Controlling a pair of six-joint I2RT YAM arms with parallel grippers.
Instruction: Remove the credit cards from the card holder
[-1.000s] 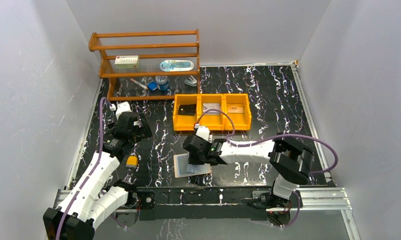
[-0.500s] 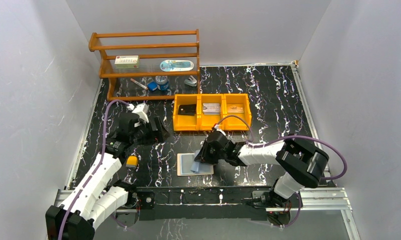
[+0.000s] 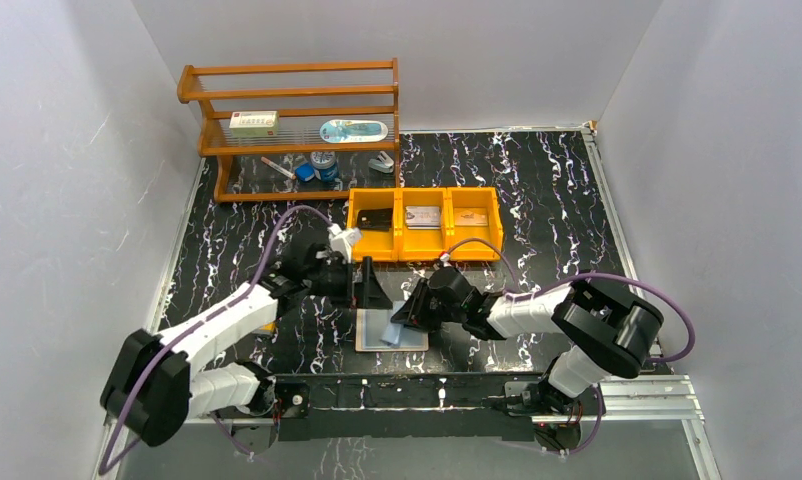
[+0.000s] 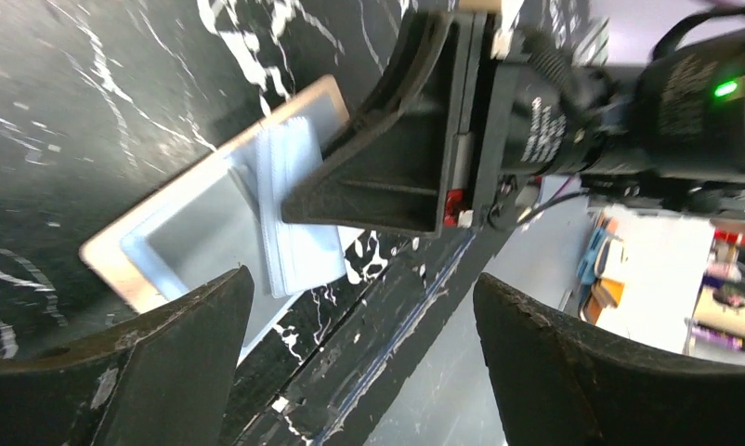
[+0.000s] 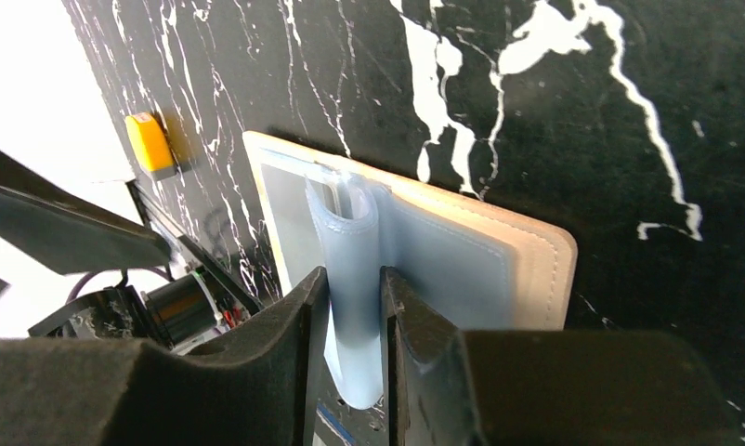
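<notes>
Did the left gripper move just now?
Yes. The left gripper swung right, from left of the orange tray to just in front of its left end.

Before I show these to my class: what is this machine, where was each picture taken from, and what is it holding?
Two robot arms are bolted to a black table. One picture looks down from above; the other two come from a camera on each wrist. On the table lie a tan card holder, spread open, an orange tray with three cards, one per compartment, and a wooden rack. The right end effector pinches a clear sleeve of the card holder. The left end effector hovers open beside it, holding nothing.
</notes>
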